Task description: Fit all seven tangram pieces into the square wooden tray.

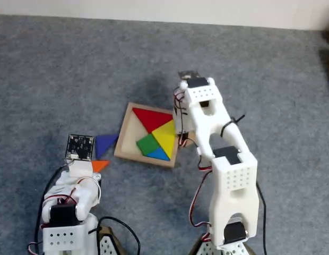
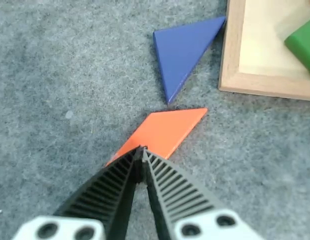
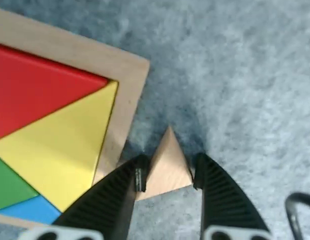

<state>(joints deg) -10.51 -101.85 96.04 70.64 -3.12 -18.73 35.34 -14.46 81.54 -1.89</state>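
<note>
right gripper (image 3: 170,159) jaws straddle the wood triangle (image 3: 166,171); both pads look pressed to its slanted sides, so i read it as grasping, not released; triangle sits squarely between the jaws, apex pointing ahead past the tips, base back toward the palm; whether it's clear of the carpet (image 3: 235,75) i can't tell; tray (image 3: 129,75) rim is just beside one jaw, outside it, with the yellow piece (image 3: 60,150) and red piece (image 3: 35,85) seated beyond that rim; green piece (image 1: 146,143) and light blue piece (image 1: 159,154) also seated.

key relation, as a judgement: the bare wood of the tray lies on its far side from these jaws, across the seated pieces; so the triangle likely has to go up and over, then get its corners matched to the gap.

left gripper (image 2: 141,152) jaws clenched tip to tip, nothing between them; tips sit at the near edge of the orange parallelogram (image 2: 167,131), touching or just over it; its long axis runs obliquely ahead of the tips toward the tray; dark blue triangle (image 2: 185,47) is further ahead, one corner at the tray rim; left arm is the nearer one for both.

wood triangle: plain unpainted, flat, thin, sharp corners; little edge for the pads to hold, so it could slip or twist.
</note>
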